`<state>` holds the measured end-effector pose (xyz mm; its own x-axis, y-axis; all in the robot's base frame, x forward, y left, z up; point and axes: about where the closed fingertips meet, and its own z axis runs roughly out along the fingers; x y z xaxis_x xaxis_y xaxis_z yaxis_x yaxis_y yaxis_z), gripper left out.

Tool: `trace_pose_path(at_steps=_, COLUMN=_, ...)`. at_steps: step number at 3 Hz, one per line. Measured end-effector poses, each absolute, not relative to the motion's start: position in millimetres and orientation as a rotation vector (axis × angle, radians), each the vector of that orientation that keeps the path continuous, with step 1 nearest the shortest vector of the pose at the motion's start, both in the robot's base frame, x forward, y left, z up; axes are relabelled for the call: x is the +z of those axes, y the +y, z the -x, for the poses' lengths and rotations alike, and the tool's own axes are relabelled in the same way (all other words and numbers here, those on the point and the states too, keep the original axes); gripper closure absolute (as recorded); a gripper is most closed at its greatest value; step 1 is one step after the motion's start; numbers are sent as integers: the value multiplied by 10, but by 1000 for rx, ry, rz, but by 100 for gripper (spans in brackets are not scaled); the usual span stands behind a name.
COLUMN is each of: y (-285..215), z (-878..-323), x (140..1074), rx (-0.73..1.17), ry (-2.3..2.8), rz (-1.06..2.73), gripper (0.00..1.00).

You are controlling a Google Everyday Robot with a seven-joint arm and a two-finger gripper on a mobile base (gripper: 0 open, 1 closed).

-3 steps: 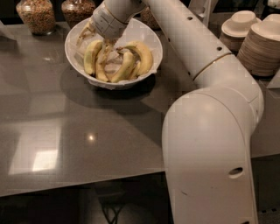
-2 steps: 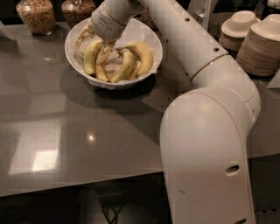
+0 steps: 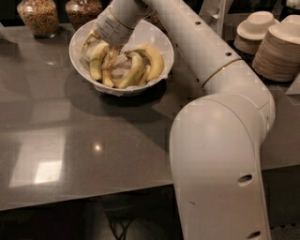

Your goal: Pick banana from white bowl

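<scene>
The white bowl [image 3: 165, 50] stands at the back of the dark counter, lined with crumpled white paper. In its left half lies the plump pale greenish-yellow banana [image 3: 96, 63], joined to a slimmer yellow one [image 3: 107, 78]. A deeper-yellow curved cluster [image 3: 143, 65] lies in the right half. My gripper [image 3: 101, 46] reaches down into the bowl from the upper right and sits right on the top end of the pale banana, hiding its stem. The banana still rests in the bowl.
Two glass jars of grains [image 3: 39, 16] [image 3: 84, 9] stand behind the bowl at the back left. Stacks of off-white bowls [image 3: 257, 29] and plates [image 3: 277, 49] stand at the right. My arm's thick white body [image 3: 220, 164] fills the front right.
Nearly nothing. The gripper stays at the top of the left bananas in the bowl; the arm's lower body has shifted slightly to the left.
</scene>
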<state>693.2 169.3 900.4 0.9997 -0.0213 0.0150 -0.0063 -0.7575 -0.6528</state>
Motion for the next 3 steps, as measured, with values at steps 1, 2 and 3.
trace_pose_path(at_steps=1, y=1667, z=-6923, x=8980, rx=-22, ry=18, rz=2441, gripper=69)
trace_pose_path(at_steps=2, y=1585, z=-6889, x=8926, rx=-17, ry=21, rz=2473, gripper=92)
trace_pose_path(at_steps=3, y=1495, z=-6865, x=8915, rx=-17, ry=31, rz=2493, gripper=100)
